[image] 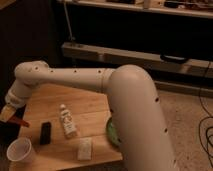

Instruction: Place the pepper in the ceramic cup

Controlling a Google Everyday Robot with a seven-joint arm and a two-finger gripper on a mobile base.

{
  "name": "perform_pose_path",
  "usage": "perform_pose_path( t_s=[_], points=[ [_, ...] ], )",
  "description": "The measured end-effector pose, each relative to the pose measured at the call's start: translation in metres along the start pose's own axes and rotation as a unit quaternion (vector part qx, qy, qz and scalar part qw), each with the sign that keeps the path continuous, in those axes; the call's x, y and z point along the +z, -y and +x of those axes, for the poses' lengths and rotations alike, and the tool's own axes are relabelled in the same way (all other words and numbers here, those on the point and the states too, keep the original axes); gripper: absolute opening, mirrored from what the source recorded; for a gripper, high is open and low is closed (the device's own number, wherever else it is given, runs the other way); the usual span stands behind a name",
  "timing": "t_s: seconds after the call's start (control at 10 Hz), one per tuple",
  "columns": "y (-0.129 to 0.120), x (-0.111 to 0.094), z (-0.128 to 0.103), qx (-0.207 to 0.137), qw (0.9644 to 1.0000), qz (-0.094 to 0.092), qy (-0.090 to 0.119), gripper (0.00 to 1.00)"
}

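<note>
My gripper (pixel 10 116) hangs at the far left, over the left edge of the wooden table (pixel 90 107). It is shut on the slim red-orange pepper (pixel 18 121), which sticks out to the right below the gripper. The white ceramic cup (pixel 20 149) stands at the table's front left corner, just below and slightly right of the pepper, a short gap beneath it.
A black rectangular block (pixel 45 133) lies right of the cup. A white labelled bottle (pixel 67 121) lies on its side mid-table. A small white packet (pixel 84 148) sits near the front edge. A green plate (pixel 111 132) is partly hidden behind my arm (pixel 135 110).
</note>
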Motion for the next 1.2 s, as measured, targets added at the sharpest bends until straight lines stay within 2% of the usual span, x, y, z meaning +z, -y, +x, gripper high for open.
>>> perform_pose_path(
  t_s=[0.6,1.2],
  points=[
    [-0.013,0.004,-0.002,-0.003,0.9999,-0.016,0.006,0.0],
    [-0.032,0.01,0.0,0.002,0.9988,-0.047,0.011,0.0]
  ],
)
